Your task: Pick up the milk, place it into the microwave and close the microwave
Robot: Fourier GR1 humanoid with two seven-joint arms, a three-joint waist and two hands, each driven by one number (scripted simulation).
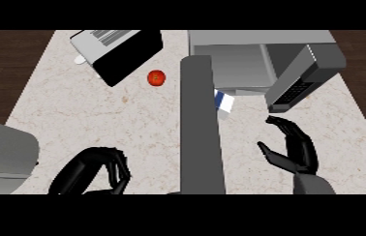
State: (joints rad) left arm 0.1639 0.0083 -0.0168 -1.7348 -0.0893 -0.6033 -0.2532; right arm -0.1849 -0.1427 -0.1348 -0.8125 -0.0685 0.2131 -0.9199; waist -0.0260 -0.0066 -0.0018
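Observation:
The milk (pixel 226 101), a white carton with a blue patch, sits on the counter just in front of the microwave's (pixel 236 49) open cavity. The open microwave door running up the middle of the view hides its left part. The microwave door (pixel 306 79) is swung out towards me. My right hand (pixel 295 150) is open, fingers up, below the microwave's control panel and to the right of the milk, not touching it. My left hand (pixel 97 172) is at the lower left with its fingers curled down and nothing in them.
A red round fruit (pixel 156 77) lies on the marble counter (pixel 85 114) left of the microwave door. A grey and black flat appliance (pixel 118 49) stands tilted at the back left. A grey rounded shape (pixel 16 155) fills the left edge.

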